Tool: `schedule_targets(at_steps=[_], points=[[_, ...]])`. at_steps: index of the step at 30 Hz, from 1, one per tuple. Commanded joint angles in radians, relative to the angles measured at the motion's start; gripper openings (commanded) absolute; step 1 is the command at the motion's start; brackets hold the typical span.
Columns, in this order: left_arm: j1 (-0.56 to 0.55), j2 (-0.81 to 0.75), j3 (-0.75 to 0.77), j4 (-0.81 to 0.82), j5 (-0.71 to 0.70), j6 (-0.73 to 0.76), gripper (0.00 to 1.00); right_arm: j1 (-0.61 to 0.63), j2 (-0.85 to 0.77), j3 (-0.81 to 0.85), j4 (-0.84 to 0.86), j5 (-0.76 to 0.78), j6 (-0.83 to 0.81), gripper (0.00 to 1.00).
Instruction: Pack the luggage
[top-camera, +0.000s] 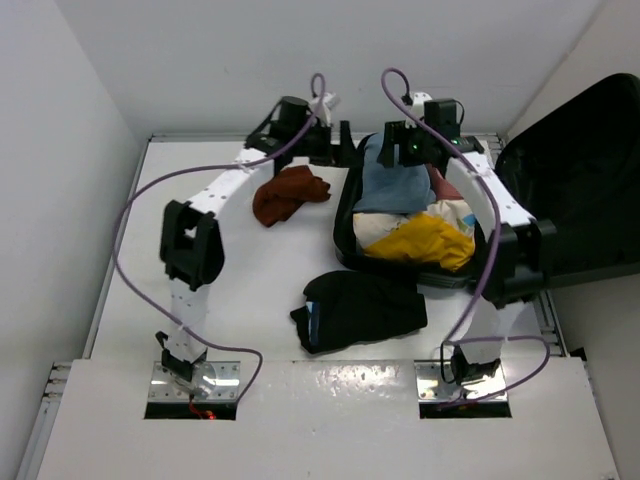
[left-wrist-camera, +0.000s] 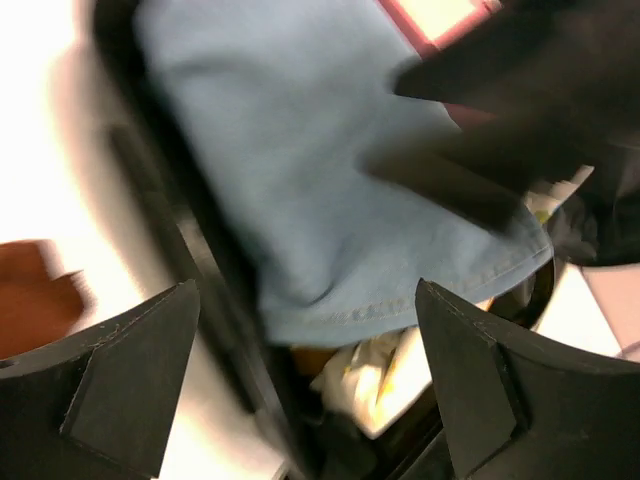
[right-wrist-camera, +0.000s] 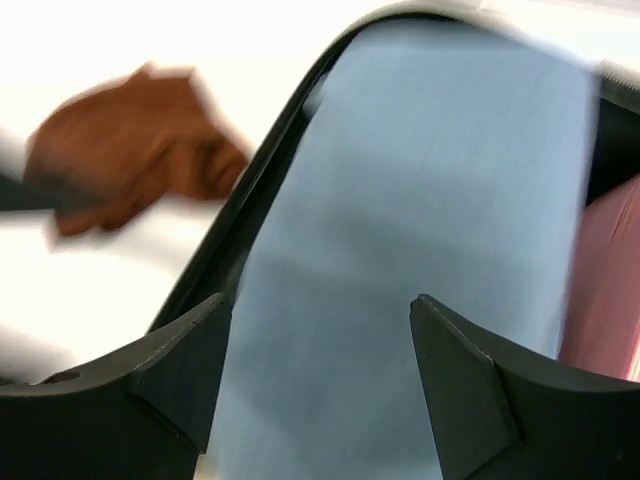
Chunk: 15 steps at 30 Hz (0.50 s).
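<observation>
Wide open left gripper (left-wrist-camera: 305, 292), part shut right gripper (right-wrist-camera: 320, 300), at luggage (top-camera: 580, 170), black garment (top-camera: 362, 305) only overhead.

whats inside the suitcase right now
The luggage holds a light blue garment on top, with a yellow garment, a pale patterned cloth and a pink item beside it. Anything beneath these is covered.

No writing, label, brand, number or sign can be read in any view. From above, the luggage (top-camera: 343, 215) shows only plain black shell. Both wrist views are too blurred to make out any marking on the light blue cloth (left-wrist-camera: 300, 180) that fills them.
</observation>
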Motion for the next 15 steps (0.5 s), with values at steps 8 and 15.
schedule_targets(at_steps=[8,15], points=[[0.196,-0.221,-0.195,0.018,-0.29,0.152,0.99,0.019,0.333,0.111,-0.03,0.214,0.036,0.72],[0.175,0.003,-0.044,-0.213,-0.376,0.364,0.99,0.013,0.209,-0.01,-0.047,0.132,0.006,0.8]])
